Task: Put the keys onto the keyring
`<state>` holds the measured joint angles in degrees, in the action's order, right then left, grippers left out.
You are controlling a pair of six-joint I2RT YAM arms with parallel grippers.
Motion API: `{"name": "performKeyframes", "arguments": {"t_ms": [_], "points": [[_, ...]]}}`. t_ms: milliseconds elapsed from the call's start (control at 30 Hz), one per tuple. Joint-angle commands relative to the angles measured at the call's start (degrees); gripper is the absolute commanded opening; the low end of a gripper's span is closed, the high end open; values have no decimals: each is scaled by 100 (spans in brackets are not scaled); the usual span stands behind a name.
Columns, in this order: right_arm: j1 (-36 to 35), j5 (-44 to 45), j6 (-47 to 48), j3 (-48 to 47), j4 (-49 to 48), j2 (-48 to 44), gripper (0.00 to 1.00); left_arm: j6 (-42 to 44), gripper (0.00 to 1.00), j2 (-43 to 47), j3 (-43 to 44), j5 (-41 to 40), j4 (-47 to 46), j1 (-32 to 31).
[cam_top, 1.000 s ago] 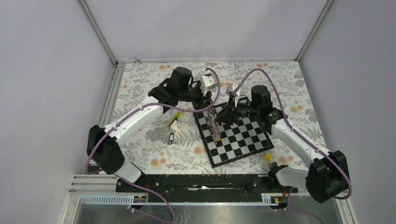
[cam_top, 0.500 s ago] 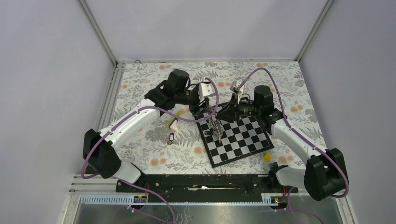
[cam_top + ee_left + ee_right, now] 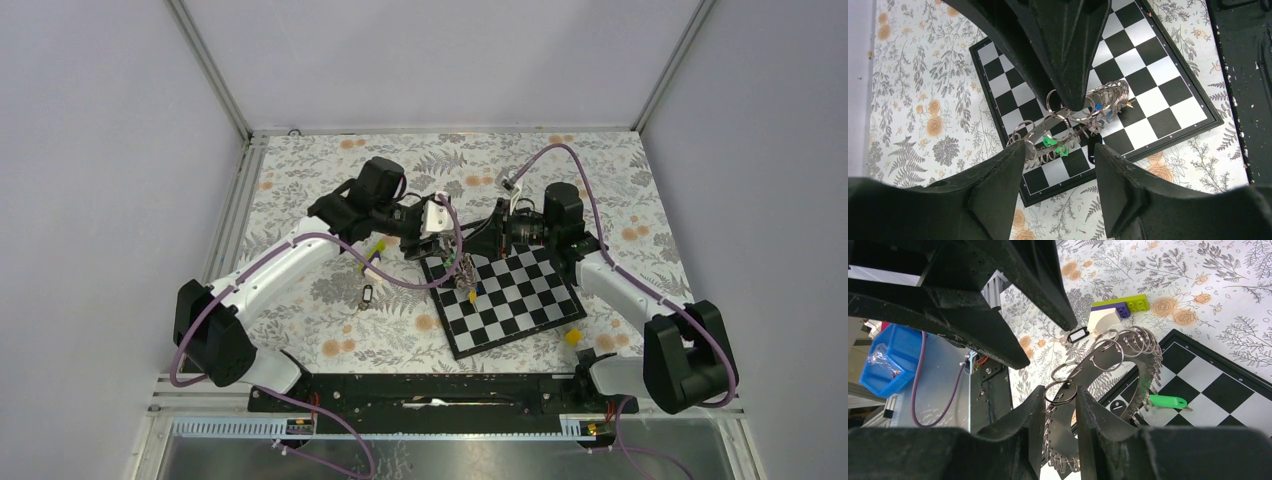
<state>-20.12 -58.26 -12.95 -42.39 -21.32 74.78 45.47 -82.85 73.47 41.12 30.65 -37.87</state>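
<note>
The keyring [image 3: 460,268] is a grey ridged ring carrying small wire loops, held up edge-on over the chessboard's left corner. My right gripper [image 3: 478,243] [image 3: 1060,392] is shut on the ring's flat band [image 3: 1108,362]. A green key [image 3: 1165,401] [image 3: 1050,142], a blue key [image 3: 1093,108] and a yellow key [image 3: 471,296] hang from the keyring [image 3: 1083,131]. A black key [image 3: 367,297] [image 3: 1078,335] lies on the floral cloth to the left. My left gripper [image 3: 440,240] [image 3: 1059,150] stands open just short of the ring, with nothing between its fingers.
The chessboard [image 3: 520,300] lies tilted at the table's centre right. A lime-and-white wedge [image 3: 374,256] [image 3: 1108,315] sits by the black key. A small yellow block [image 3: 573,337] rests off the board's near right corner. The two arms' wrists nearly meet above the board's far corner.
My left gripper has opened and drawn slightly toward the near left. The right gripper has held the keyring in about the same place, still shut on it.
</note>
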Motion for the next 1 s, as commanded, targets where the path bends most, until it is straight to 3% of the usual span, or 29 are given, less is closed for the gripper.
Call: {"name": "performKeyframes", "arguments": {"t_ms": [0,233,633,967], "points": [[72,-265,-455,-24,-724,51,0,319,59,130,23,296,-209,-94],[161,-282,-769,-20,-952,151,0,-279,49,102,-247,-182,-984,-286],[214,-300,-1002,6,-1148,230,0,-1034,43,75,-520,-1208,-1879,-523],[227,-300,-1077,-8,-1188,251,0,-1160,33,-4,-542,-1228,-2001,-607]]}}
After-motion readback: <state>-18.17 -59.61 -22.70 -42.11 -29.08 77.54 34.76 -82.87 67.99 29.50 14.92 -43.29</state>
